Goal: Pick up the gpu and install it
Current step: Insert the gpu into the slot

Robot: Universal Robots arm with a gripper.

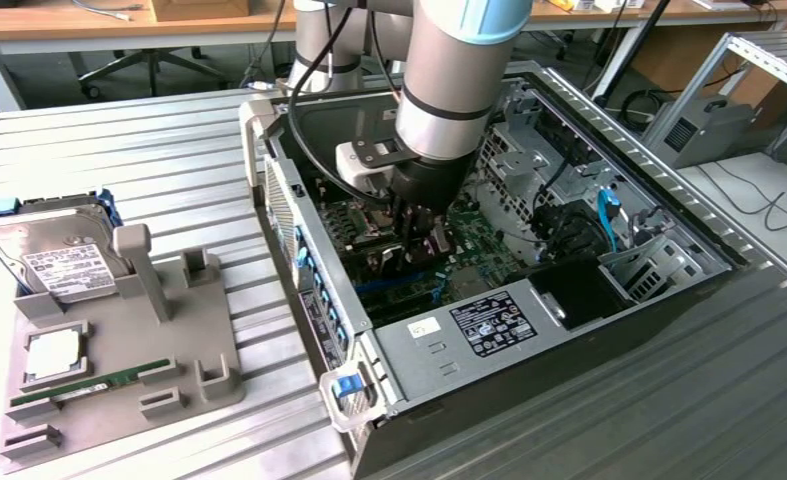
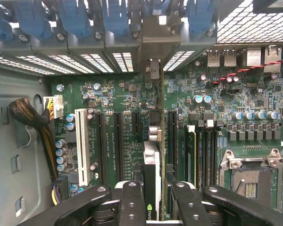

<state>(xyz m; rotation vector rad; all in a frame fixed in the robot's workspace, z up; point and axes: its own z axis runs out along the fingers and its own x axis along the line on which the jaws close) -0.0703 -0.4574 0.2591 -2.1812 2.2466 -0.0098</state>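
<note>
A: Layout at that moment?
B: Slatted metal table (image 1: pixel 140 160) with the open case (image 1: pixel 567 400) lying on it mid-scene, side panel off. The arm (image 1: pixel 453 70) came down from the far side, straight into the case.
A: Anything else on the table?
B: A grey tray (image 1: pixel 200 350) sat just beside the case, at the exterior view's left. A drive (image 1: pixel 53 260) stood at its far end. A chip (image 1: pixel 53 355) lay flat nearer, and a green memory stick (image 1: pixel 93 385) lay nearer again. All were well apart from the arm.
A: Where was the gpu?
B: Inside the case, in the gripper (image 2: pixel 158 186). The wrist view had the gpu (image 2: pixel 152 165) edge-on and upright over the board (image 2: pixel 127 94). It ran along the line of the expansion slots. It sat between the white slot (image 2: pixel 82 146) on one side and the memory slots and CPU socket (image 2: pixel 247 181) on the other. Its bracket end met the case's rear slot wall, next to the row of blue latches (image 2: pixel 75 19).
A: Tool state?
B: Narrow, clamped on the gpu. There was one finger (image 2: pixel 132 197) on each face, with the card's upper edge between them.
A: Seated?
B: Couldn't tell. The card hid its own lower edge, so contact with the slot wasn't visible.
A: Tilt?
B: None seen. The card looked square to the board.
</note>
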